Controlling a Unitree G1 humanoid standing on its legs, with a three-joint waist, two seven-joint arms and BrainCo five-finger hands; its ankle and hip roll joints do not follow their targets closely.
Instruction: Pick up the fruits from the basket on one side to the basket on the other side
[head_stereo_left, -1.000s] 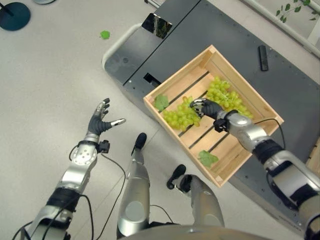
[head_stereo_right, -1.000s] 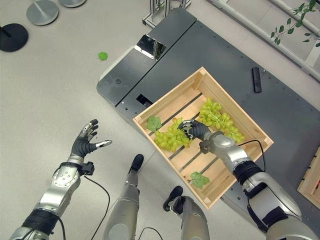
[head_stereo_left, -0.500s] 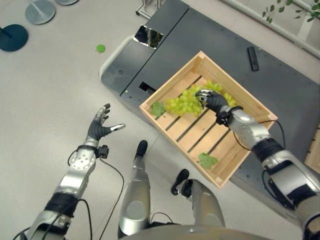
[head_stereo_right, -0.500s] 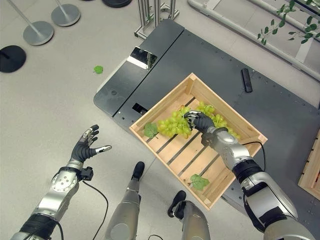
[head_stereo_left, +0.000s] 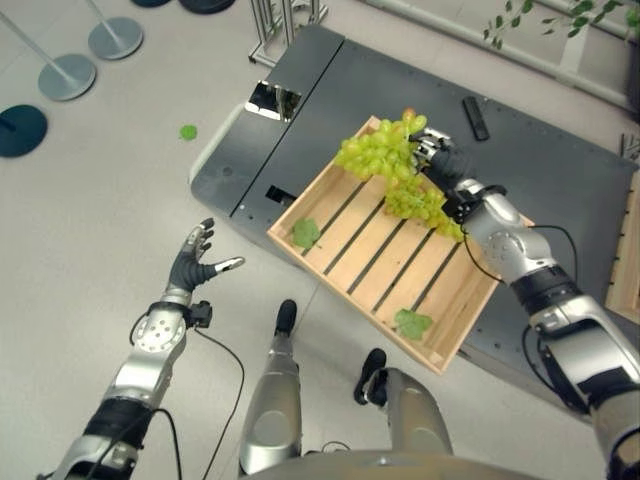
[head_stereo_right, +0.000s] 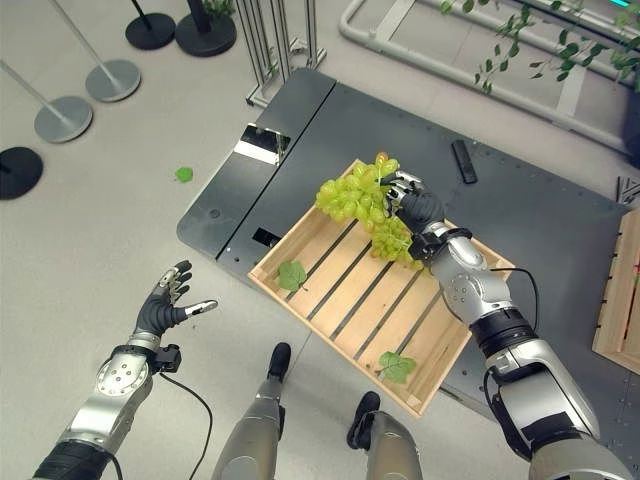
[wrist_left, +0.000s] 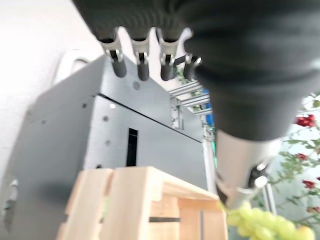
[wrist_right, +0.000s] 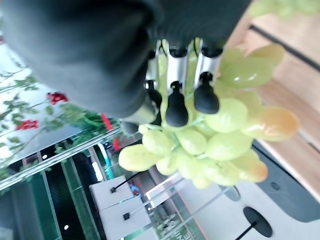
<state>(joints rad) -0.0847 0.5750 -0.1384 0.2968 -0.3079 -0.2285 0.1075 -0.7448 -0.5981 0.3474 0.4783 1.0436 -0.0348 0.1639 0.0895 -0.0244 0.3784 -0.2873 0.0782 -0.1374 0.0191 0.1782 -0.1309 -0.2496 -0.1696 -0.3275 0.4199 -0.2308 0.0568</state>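
One grey platform (head_stereo_right: 560, 230) under one wooden crate (head_stereo_right: 330, 300), just below the right hand (head_stereo_right: 415, 207). Right hand's fingers curl round one grape bunch (head_stereo_right: 362, 205), hanging beside it above the crate. Two leaves (head_stereo_right: 292, 274) in crate. Left hand (head_stereo_right: 165, 308) fingers spread, well apart, holding nothing.

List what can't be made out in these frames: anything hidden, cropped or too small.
- Second green grape bunch in the slatted wooden crate: both eye views, hidden behind the lifted green grape bunch and the right hand.
- Second wooden crate: cut off by the right edge, contents unseen.
- Small black bar on the grey platform: too small to identify.
- Left hand: open, idle.
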